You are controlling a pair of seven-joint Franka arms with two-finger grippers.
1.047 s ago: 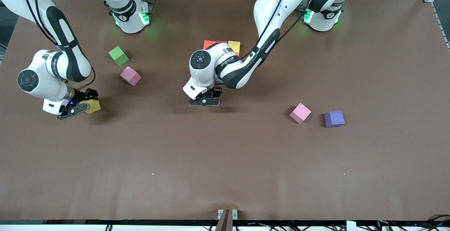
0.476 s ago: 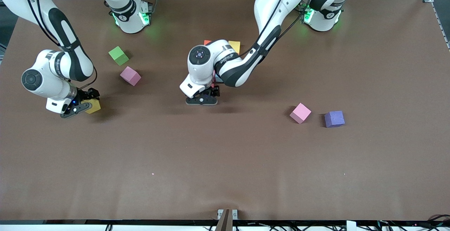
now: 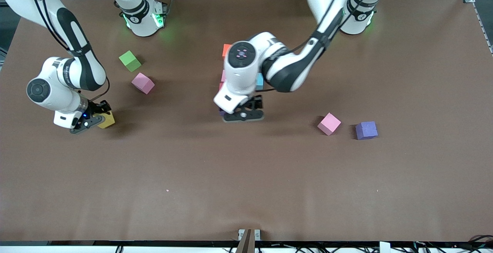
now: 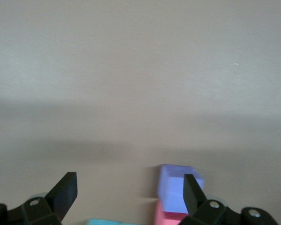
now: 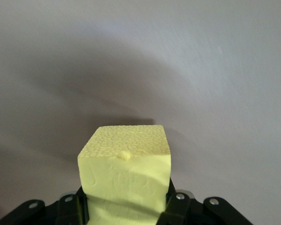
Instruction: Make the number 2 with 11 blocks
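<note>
The number 2 is partly laid at mid-table and mostly hidden under my left arm. An orange block (image 3: 226, 49), a pink one (image 3: 223, 76), a light blue one (image 3: 260, 80) and a blue-violet one (image 3: 222, 111) peek out. My left gripper (image 3: 243, 115) hangs open and empty well above them. In the left wrist view the blue-violet block (image 4: 175, 186) lies by one finger (image 4: 191, 191) of the left gripper (image 4: 129, 190). My right gripper (image 3: 91, 119) is shut on a yellow block (image 3: 107, 119), which fills the right wrist view (image 5: 126, 173) between the fingers (image 5: 171, 208).
A green cube (image 3: 129, 61) and a loose pink block (image 3: 143, 82) lie toward the right arm's end. Another pink block (image 3: 329, 123) and a purple block (image 3: 366, 130) lie toward the left arm's end. The half of the table nearer the camera is bare brown surface.
My left gripper opened, let go of a block at the figure and rose, shifting toward the left arm's end. My right gripper closed on the yellow block.
</note>
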